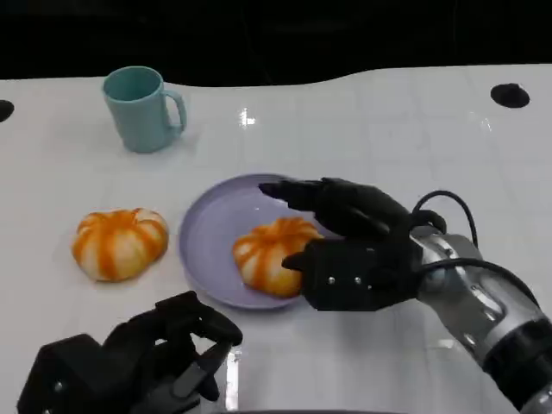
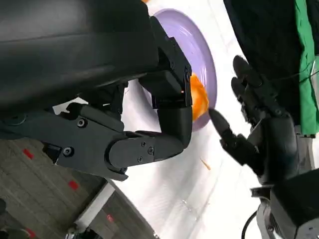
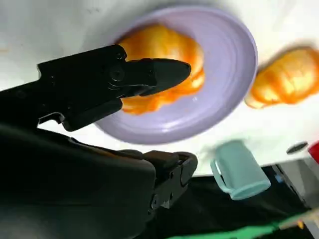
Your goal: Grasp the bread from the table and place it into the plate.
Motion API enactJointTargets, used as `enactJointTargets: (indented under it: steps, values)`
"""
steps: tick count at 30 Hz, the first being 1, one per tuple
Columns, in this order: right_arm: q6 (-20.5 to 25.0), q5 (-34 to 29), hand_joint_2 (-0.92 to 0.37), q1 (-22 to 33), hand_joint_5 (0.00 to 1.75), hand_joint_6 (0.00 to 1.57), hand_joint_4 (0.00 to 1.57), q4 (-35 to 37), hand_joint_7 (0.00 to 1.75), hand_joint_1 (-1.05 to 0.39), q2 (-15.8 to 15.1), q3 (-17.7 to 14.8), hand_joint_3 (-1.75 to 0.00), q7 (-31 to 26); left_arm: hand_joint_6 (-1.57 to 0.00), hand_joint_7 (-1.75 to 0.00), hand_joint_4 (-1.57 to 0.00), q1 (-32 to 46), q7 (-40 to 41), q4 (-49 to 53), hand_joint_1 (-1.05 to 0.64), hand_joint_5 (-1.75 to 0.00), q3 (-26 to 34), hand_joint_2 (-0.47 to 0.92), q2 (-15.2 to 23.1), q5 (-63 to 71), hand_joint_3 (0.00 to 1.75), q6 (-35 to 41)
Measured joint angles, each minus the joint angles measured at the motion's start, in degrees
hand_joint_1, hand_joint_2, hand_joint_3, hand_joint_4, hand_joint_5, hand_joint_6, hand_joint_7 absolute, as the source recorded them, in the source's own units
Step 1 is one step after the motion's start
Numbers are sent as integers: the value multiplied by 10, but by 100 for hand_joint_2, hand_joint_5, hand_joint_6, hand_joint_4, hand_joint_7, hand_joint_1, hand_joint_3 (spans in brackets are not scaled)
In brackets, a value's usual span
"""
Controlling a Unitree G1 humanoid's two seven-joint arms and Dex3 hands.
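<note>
A: Where was the bread at this point?

B: One bread (image 1: 274,253) lay on the purple plate (image 1: 207,226) at the centre of the head view. A second bread (image 1: 119,242) sat on the white table (image 1: 371,129) at centre left, just beside the plate.

A: State of the hands?

B: The right hand (image 1: 349,246) stood against the plated bread's right side, fingers spread over it; no closed grip showed. The left hand (image 1: 138,358) rested at lower left, fingers loosely curled, holding nothing.

A: Handling properties?

B: Probably light, soft and compressible. Its ridged crust should resist slipping. Grip across the rounded flanks, gently, to avoid crushing.

A: Other items?

B: A teal mug (image 1: 142,108) stood at upper left.
</note>
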Motion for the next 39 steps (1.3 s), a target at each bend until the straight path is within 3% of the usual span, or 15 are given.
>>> enactJointTargets:
  steps: [11,17,21,24,26,27,29,31,35,39]
  values:
    - [7,44,-92,97,11,15,8,-163,3,-68,-51,-30,-30,43,-60,-131,-60,-2,1,-1,-42,-175,-2,92,-3,5,48,2]
    - [-8,56,-92,156,22,25,22,-244,8,-59,-83,-41,-23,49,-60,-131,-60,-1,1,-2,-43,-175,-2,92,-4,5,48,3]
    - [-11,80,-92,197,37,43,45,-287,16,-48,-99,-62,-19,55,-60,-131,-61,0,2,-6,-43,-175,-2,92,-5,5,47,9]
    - [-24,95,-92,228,77,71,63,-304,26,-31,-102,-77,-9,45,-60,-131,-61,0,1,-10,-43,-175,-2,92,-6,5,48,12]
    - [-44,113,-92,248,95,81,67,-309,30,-25,-100,-89,-10,31,-60,-131,-61,1,1,-12,-43,-175,-2,92,-6,5,47,12]
    - [-52,122,-90,257,106,85,68,-312,34,-22,-99,-96,-15,27,-60,-131,-61,1,1,-13,-43,-175,-2,92,-6,5,47,12]
    - [-60,139,-65,272,124,88,70,-318,52,-18,-99,-105,-67,25,-61,-131,-62,1,1,-13,-44,-175,-2,92,-6,5,47,13]
    - [-62,149,-49,291,133,91,73,-331,69,-17,-100,-114,-99,26,-61,-131,-62,1,1,-13,-44,-175,-2,92,-6,5,47,13]
    - [-63,159,-41,319,138,85,76,-361,100,-18,-107,-126,-116,27,-61,-130,-62,1,1,-13,-44,-175,-1,92,-5,4,47,14]
    - [-63,159,-41,343,161,80,75,-381,119,-17,-117,-138,-117,28,-61,-130,-62,1,1,-13,-45,-175,0,92,-5,4,46,14]
